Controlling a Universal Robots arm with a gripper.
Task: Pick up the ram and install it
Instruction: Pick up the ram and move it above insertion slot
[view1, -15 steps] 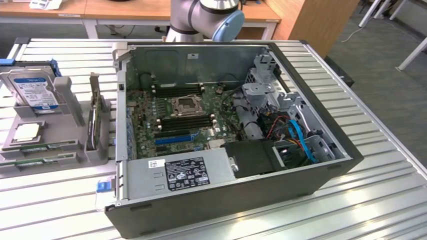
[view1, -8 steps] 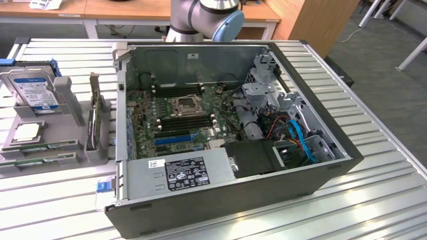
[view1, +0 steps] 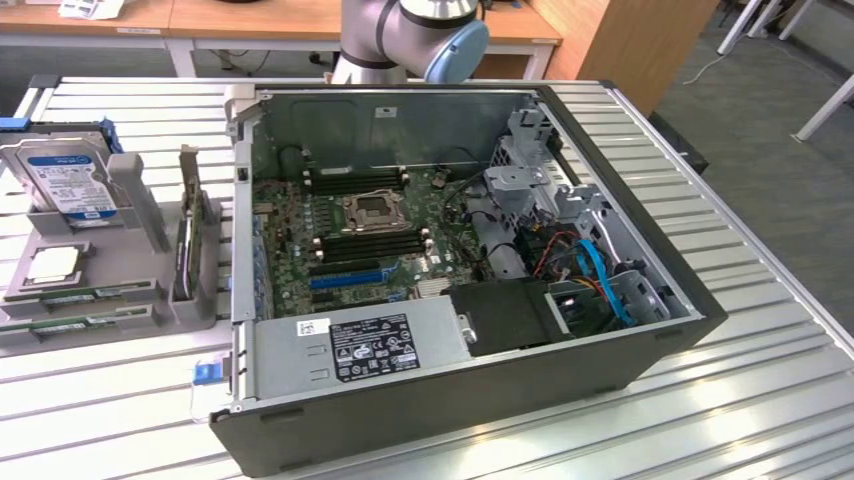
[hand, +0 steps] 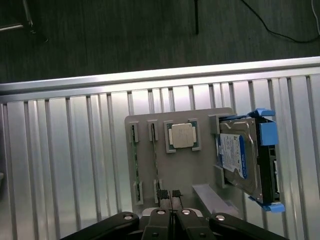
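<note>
Since the jaws are pressed shut on nothing above the grey tray's (hand: 180, 170) edge, no step is done: pickup and installing both remain. The ram (hand: 155, 165) sits in a tray slot just past the jaws, 1 of 2 sticks; beyond lie 1 processor chip (hand: 181, 135) and 1 hard drive (hand: 232, 155). 1 open computer case (view1: 441, 420) stands beside the tray on the surface (view1: 747, 400).

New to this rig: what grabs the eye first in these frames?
The big dark grey computer tower case lies open on the slatted metal table, its green motherboard exposed. On the exterior view's left a grey plastic holder tray carries a boxy silver hard drive with a blue-white label and thin green ram sticks. In the wrist view the black tool hangs shut above that tray.
</note>
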